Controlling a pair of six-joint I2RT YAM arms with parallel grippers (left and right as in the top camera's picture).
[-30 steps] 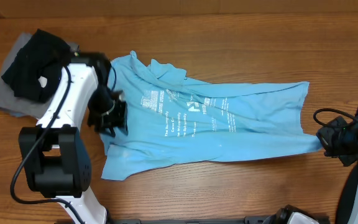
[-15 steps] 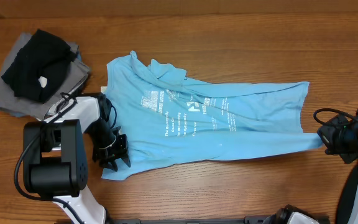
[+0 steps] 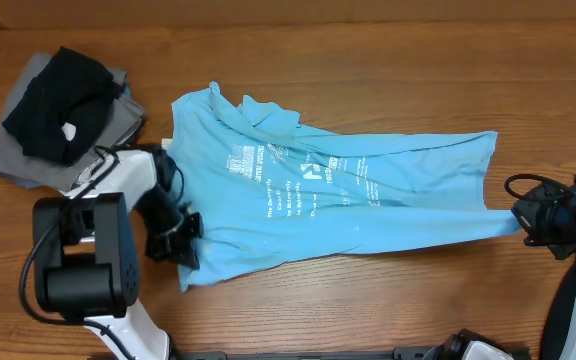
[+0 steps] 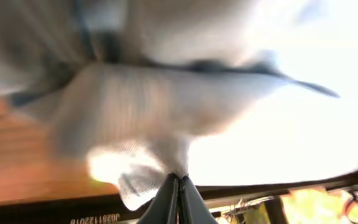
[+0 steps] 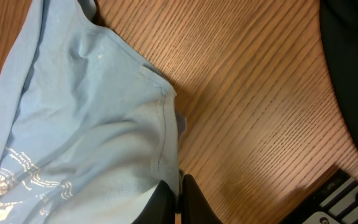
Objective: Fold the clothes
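Overhead, black garment (image 3: pixel 53 95) atop grey garment (image 3: pixel 13 158), beside T-shirt (image 3: pixel 368 215)

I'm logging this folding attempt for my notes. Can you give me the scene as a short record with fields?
surface: wooden table
main garment: light blue T-shirt, spread out, rumpled, lettering up
left gripper: shut on the T-shirt's edge
right gripper: shut on the T-shirt's opposite corner
other clothes: black garment on grey garment, near the left arm
fold: not yet made
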